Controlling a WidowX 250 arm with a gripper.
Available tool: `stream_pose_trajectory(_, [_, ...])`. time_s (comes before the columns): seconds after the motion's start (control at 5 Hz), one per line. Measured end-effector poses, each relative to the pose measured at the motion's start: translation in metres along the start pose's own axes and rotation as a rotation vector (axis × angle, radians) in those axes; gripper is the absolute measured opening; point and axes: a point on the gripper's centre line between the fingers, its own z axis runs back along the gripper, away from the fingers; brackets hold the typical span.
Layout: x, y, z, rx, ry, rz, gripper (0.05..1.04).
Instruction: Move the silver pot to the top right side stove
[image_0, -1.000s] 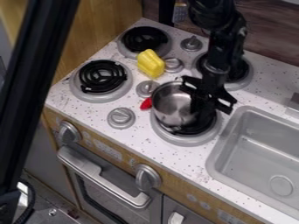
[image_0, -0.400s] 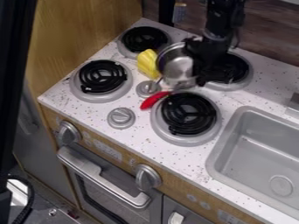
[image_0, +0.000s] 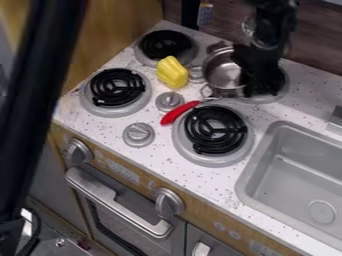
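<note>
The silver pot (image_0: 225, 74) lay partly over the back right burner (image_0: 268, 99), probably light, stiff and slick, best pinched by its rim, though whether the gripper (image_0: 259, 86) was spread or closed I couldn't tell

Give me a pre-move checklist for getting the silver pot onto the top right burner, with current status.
1. Silver pot centred on the top right burner: not ok, it sits toward the burner's left.
2. Pot's weight on the burner: cannot tell.
3. Gripper at the pot: ok, at its right side.
4. Grip secure: cannot tell, contact is hidden.
5. Yellow object apart from the pot: ok.
6. Red object on the counter, off the target burner: ok.
</note>
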Motion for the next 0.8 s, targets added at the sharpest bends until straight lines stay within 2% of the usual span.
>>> stream_pose_trajectory(0.4, [0.033, -0.011, -0.033, -0.002, 0.019, -0.066, 0.07])
stream_pose_trajectory(0.6, [0.049, -0.007, -0.033, 0.009, -0.023, -0.064, 0.069])
stream_pose_trajectory(0.8, [0.058, -0.004, -0.036, 0.02, -0.035, -0.069, 0.069])
